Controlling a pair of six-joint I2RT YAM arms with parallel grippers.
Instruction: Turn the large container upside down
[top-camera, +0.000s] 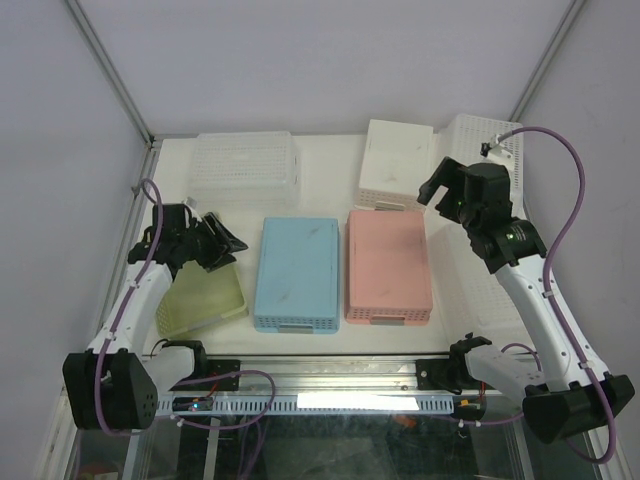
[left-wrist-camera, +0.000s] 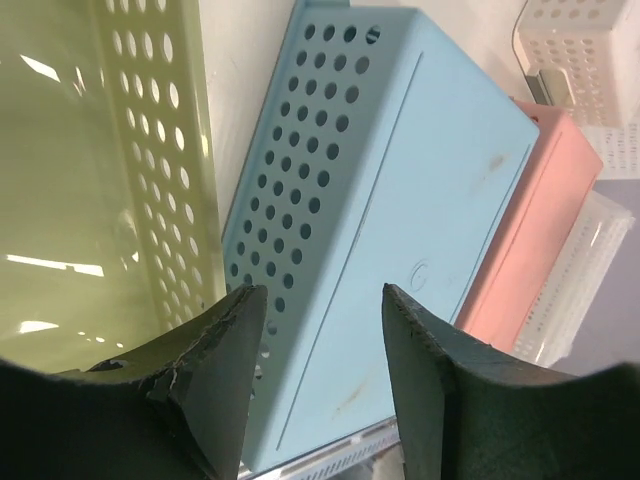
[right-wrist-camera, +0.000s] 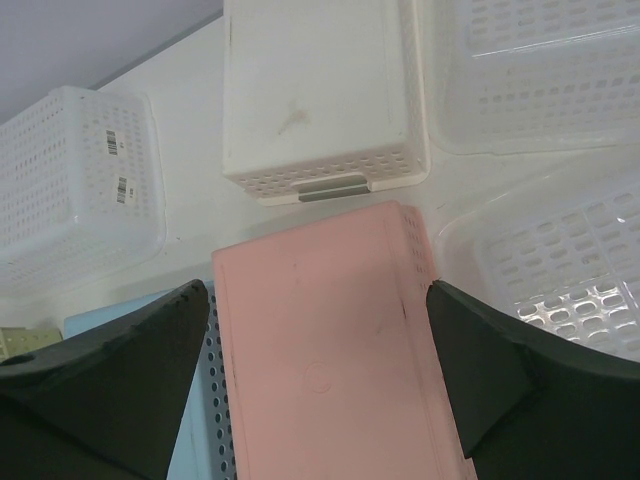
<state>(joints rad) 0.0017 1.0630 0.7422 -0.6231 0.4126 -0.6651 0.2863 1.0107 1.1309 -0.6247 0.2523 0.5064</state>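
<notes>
Left end effector (left-wrist-camera: 322, 295) open, beside green container (left-wrist-camera: 60, 150) — right end effector (right-wrist-camera: 318, 290) wider

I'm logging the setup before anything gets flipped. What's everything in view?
Blue basket: 1, light blue, middle, bottom up.
Pink basket: 1, pink, right of the blue one, bottom up.
Green basket: 1, yellow-green, near left, open side up.
White basket: 1, solid white, far side, bottom up.
Clear baskets: 3, see-through white, far left, far right, right edge.
Table: 1, white.
Left claw: 1, black, open, beside the green basket.
Right claw: 1, black, open, above the pink basket.
</notes>
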